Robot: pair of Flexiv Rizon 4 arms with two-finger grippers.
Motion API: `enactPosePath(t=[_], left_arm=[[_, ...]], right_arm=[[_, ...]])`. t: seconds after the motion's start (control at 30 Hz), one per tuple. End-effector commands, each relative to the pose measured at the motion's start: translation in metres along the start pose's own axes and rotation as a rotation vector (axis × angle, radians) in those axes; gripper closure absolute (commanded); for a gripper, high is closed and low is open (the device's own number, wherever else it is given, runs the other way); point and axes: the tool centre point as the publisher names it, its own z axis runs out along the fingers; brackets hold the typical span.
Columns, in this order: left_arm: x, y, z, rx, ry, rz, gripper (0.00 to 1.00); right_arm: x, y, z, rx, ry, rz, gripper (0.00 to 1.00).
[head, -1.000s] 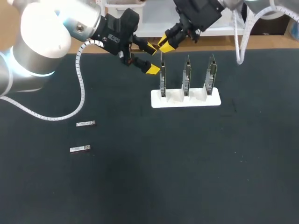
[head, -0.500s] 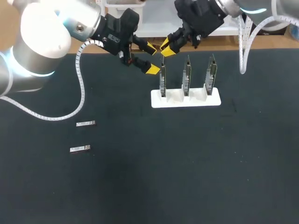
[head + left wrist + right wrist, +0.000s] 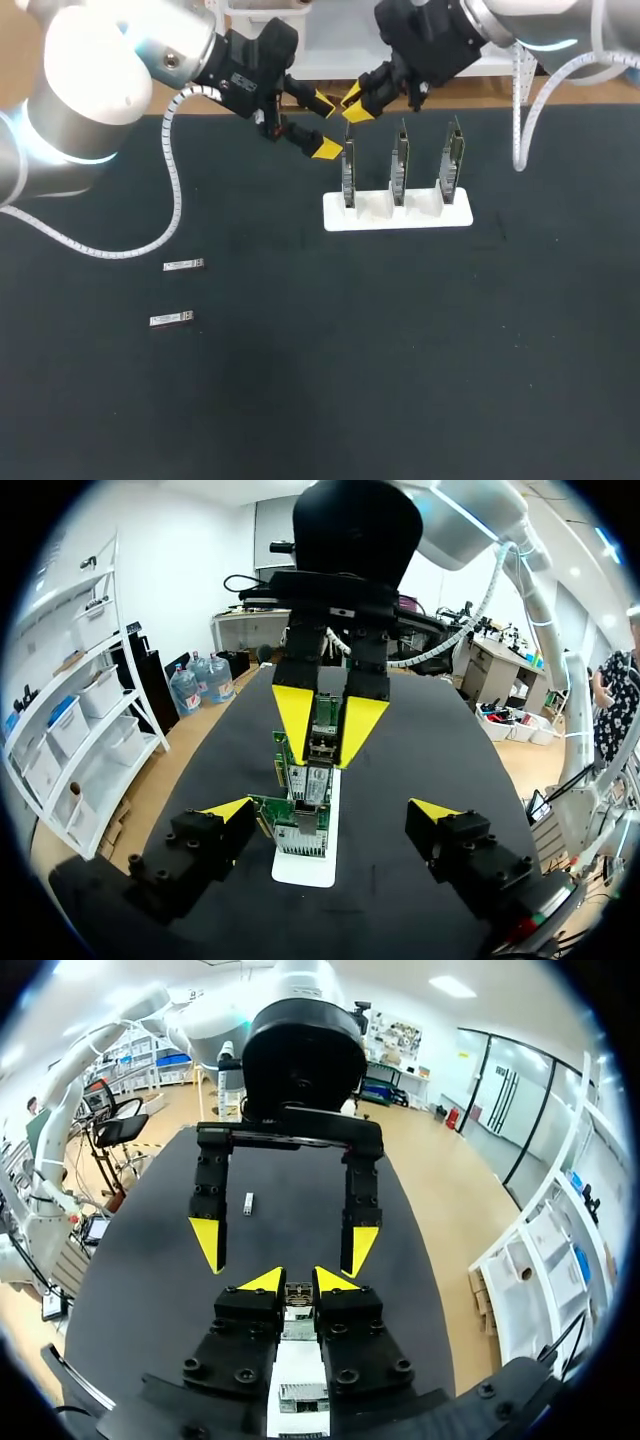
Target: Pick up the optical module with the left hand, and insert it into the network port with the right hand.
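Note:
My right gripper point(image 3: 355, 103) hangs just above the leftmost of three upright circuit boards point(image 3: 348, 176) in a white stand point(image 3: 420, 217). It is shut on a small silver optical module point(image 3: 297, 1305), which shows between its yellow tips in the left wrist view point(image 3: 322, 742). My left gripper point(image 3: 322, 126) is beside it, left of that board, open wide and empty. In the left wrist view the left gripper point(image 3: 330, 810) faces the board point(image 3: 300, 825) and the right gripper. Two more optical modules point(image 3: 184, 265) point(image 3: 171, 319) lie on the black mat at the left.
The other two boards point(image 3: 400, 165) point(image 3: 452, 160) stand in the same stand to the right. The black mat point(image 3: 400, 350) covers the table. My left arm's white cable point(image 3: 176, 190) loops down over the mat's left part.
My right arm's wrist has turned and shifted slightly, with its gripper staying over the leftmost board. The left arm and the loose modules have not moved.

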Motion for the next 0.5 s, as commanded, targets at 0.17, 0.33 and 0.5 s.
enactPosePath(t=[0.17,0.33,0.5], left_arm=[[-0.0013,-0.0006,0.0001,-0.003,0.006,-0.004,0.0],[-0.0013,-0.0006,0.0001,-0.003,0.006,-0.004,0.0],[-0.0013,-0.0006,0.0001,-0.003,0.006,-0.004,0.0]], right_arm=[[0.0011,0.001,0.001,-0.003,0.012,-0.009,1.0],[0.0012,-0.0005,0.0031,-0.001,0.015,-0.008,1.0],[-0.0014,-0.0031,0.0043,0.003,0.017,-0.018,1.0]])
